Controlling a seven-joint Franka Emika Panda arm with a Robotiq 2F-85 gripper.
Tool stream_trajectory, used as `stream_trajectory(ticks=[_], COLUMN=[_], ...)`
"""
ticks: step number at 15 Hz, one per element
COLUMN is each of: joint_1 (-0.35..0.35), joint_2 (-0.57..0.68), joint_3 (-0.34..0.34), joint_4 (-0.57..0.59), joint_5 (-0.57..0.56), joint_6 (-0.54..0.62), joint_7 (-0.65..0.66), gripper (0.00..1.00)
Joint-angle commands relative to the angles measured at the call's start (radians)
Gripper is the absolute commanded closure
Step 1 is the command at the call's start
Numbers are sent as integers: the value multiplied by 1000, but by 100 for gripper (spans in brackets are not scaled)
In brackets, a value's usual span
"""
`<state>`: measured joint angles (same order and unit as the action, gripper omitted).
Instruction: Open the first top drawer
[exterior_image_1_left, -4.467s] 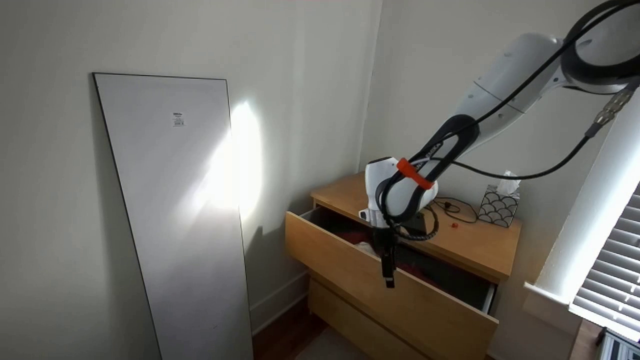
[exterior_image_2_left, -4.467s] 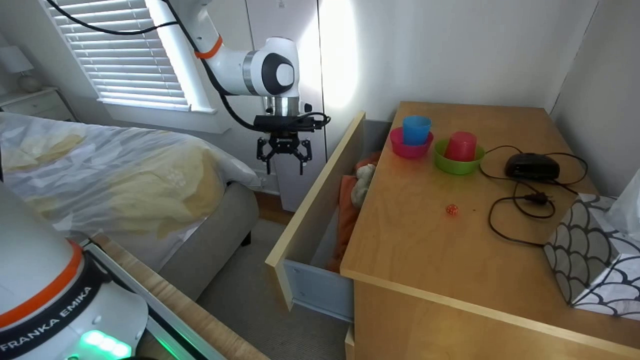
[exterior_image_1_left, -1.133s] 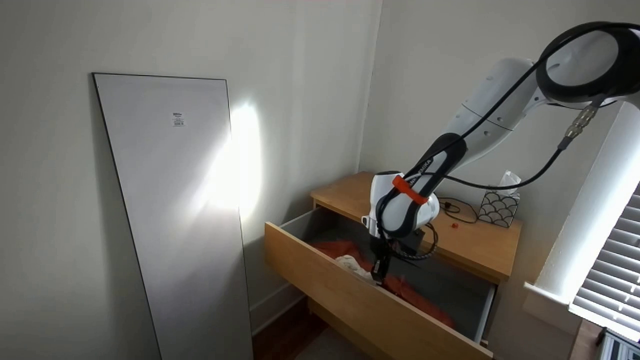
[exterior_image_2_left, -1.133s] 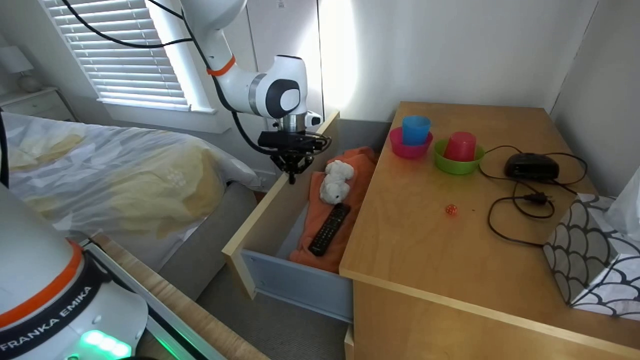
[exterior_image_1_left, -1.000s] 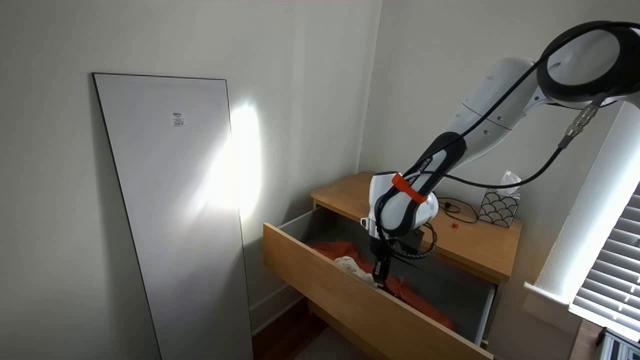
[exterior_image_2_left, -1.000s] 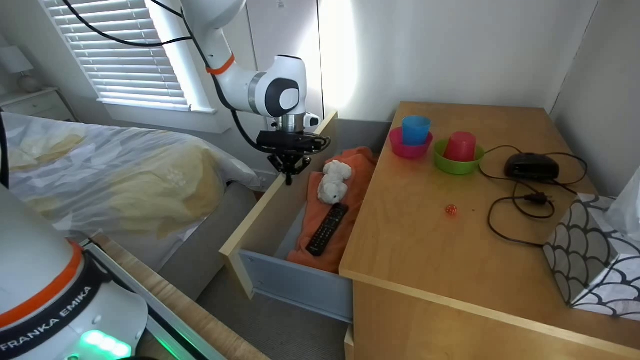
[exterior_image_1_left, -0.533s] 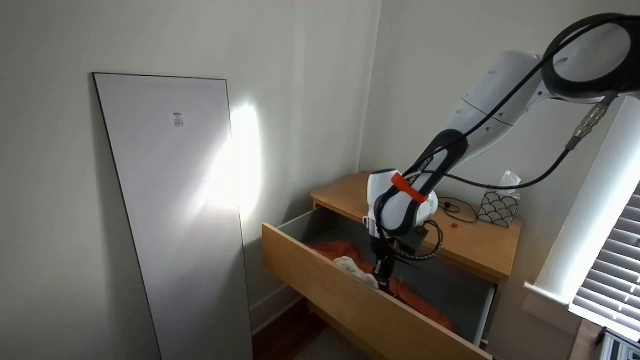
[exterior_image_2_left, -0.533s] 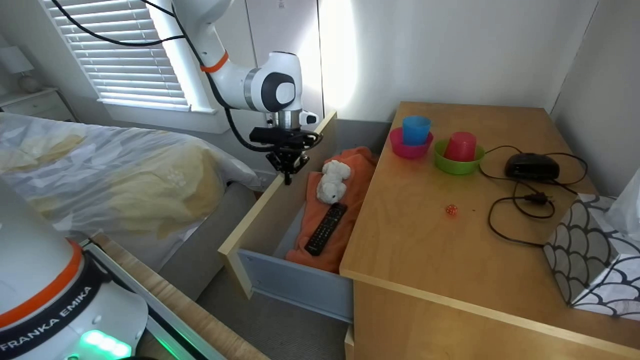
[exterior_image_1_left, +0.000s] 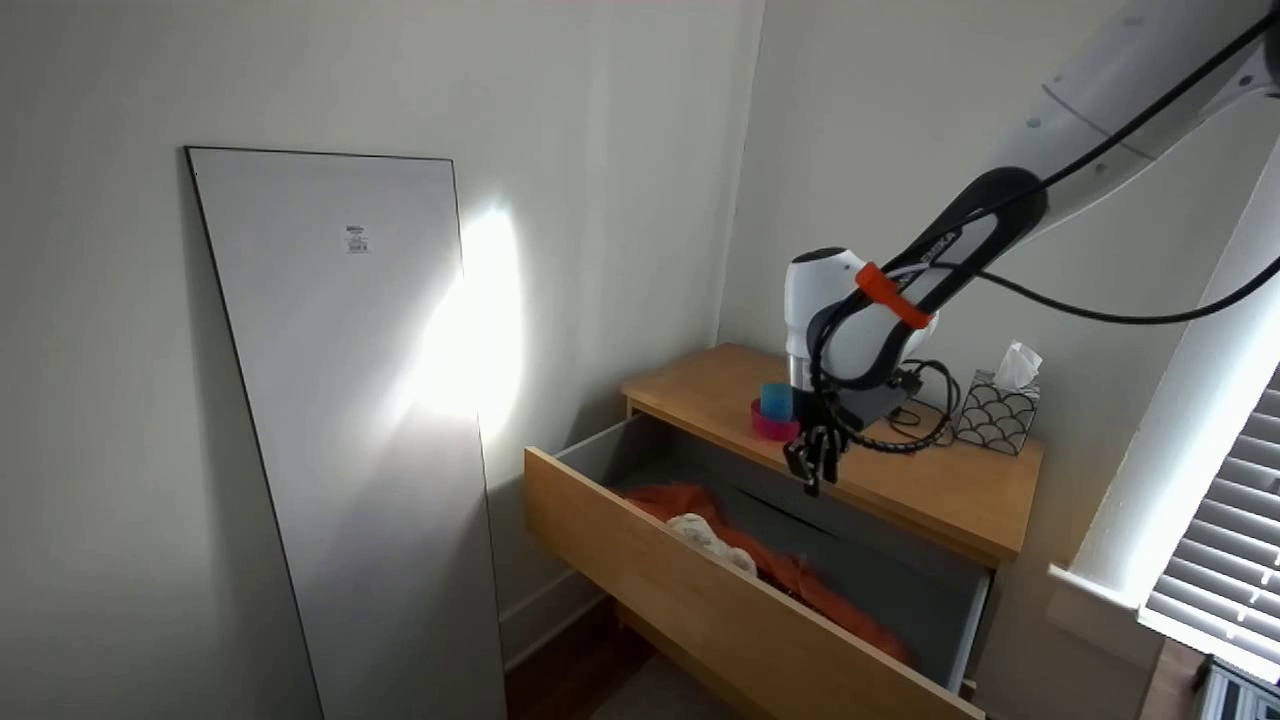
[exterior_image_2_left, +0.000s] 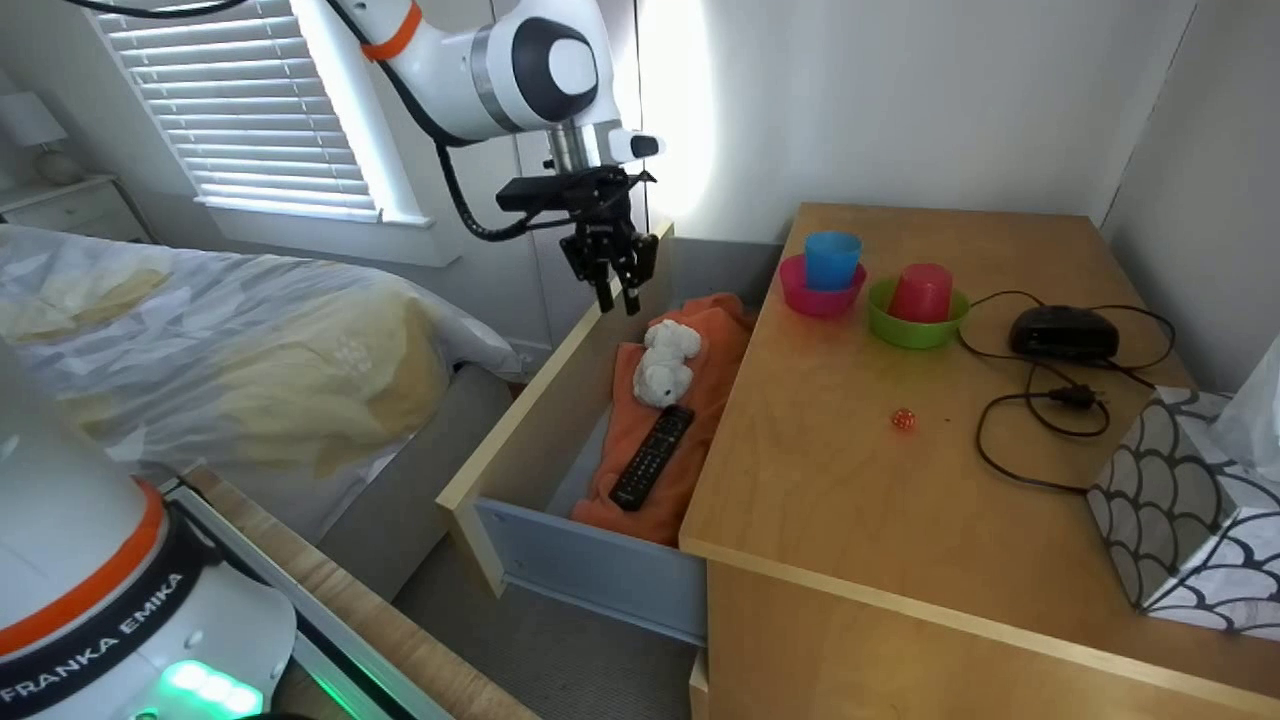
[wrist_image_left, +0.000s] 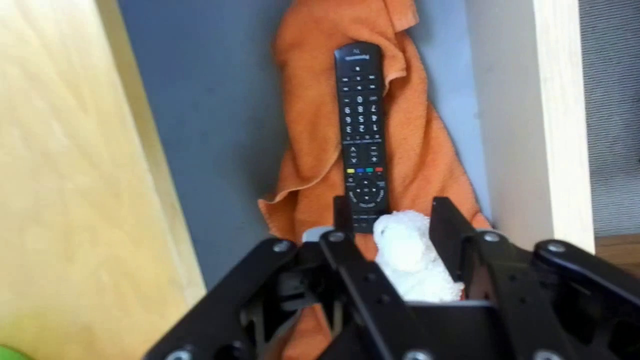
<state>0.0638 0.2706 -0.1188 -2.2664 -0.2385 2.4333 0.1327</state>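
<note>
Looks to me like the pulling step is basically finished. The drawer (exterior_image_1_left: 740, 625) sticks way out from under the front edge of the worktop (exterior_image_1_left: 935, 487), its front roughly parallel to that edge and well apart from it. I'd guess all that's left is to lift and back off, minding the worktop's front edge. If you want it out further, you'd probably have to hook the inside of the front and tug, since I see no handle on it.

Left to right in an exterior view: the drawer starts below the worktop's left front corner, with a cloth (exterior_image_1_left: 680, 497) in it and a white plush (exterior_image_1_left: 712, 540) lying on that. Then the gripper (exterior_image_1_left: 820, 480), hanging over the drawer roughly midway along the worktop's front edge and not touching anything, as far as I can tell. Wrist view shows the jaws spread apart with nothing gripped; the plush just peeks through the gap, down in the drawer. Pose-wise it's aimed nearly straight down with a slight tilt. From there the arm (exterior_image_1_left: 1055, 145) bends at the wrist and slants up toward the right. Last, a tissue box (exterior_image_1_left: 998, 415) near the worktop's right back corner.
</note>
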Motion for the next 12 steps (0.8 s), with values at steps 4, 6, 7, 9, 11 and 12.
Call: stream_trajectory(ticks=[4, 6, 7, 9, 11, 12], joint_1=[-62, -77, -84, -90, -90, -90], joint_2=[-325, -263, -298, -339, -346, -345], joint_3=[-7, 8, 10, 13, 16, 16], joint_4=[-132, -75, -87, -111, -121, -123], joint_5=[-72, -50, -49, -47, -47, -47], joint_6=[-230, -223, -240, -245, -244, -244], joint_7=[42, 25, 20, 17, 17, 17], gripper=[2, 10, 4, 0, 0, 0])
